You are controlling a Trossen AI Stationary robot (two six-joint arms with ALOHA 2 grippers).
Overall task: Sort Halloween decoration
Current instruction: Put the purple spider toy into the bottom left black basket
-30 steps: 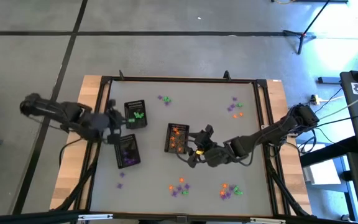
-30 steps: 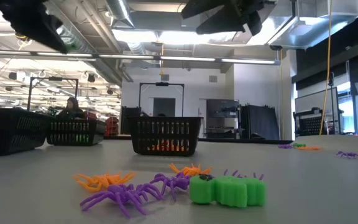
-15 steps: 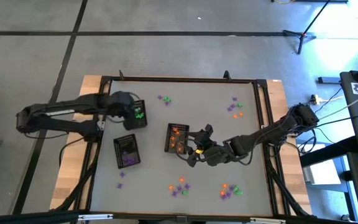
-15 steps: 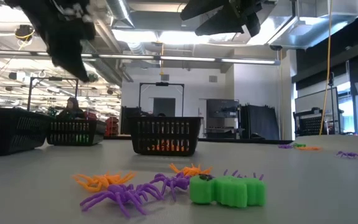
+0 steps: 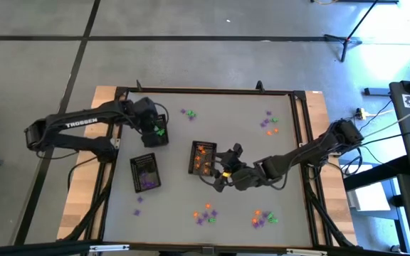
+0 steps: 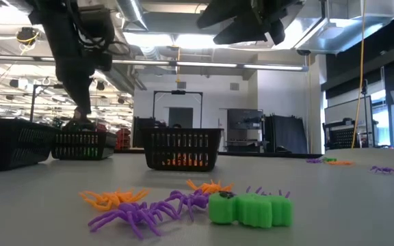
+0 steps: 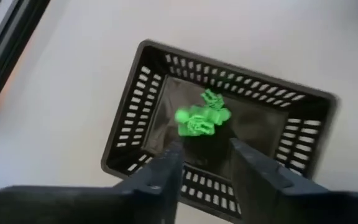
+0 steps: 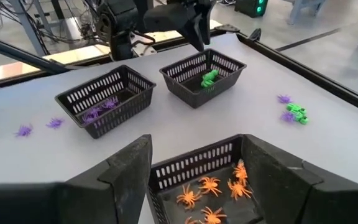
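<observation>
I have the left claw (image 7: 207, 165) hanging above the black basket (image 5: 155, 132) at the desk's (image 5: 226, 192) far left, fingers parted and empty, green trinkets (image 7: 202, 117) lying on the basket floor below it. The right claw (image 8: 194, 165) hovers spread wide, holding nothing, over the middle basket (image 5: 203, 158) with orange spiders (image 8: 213, 186) inside. A third basket (image 5: 146, 173) holds purple spiders (image 8: 98, 111). Loose orange, purple and green pieces (image 5: 206, 212) lie scattered across the desk.
</observation>
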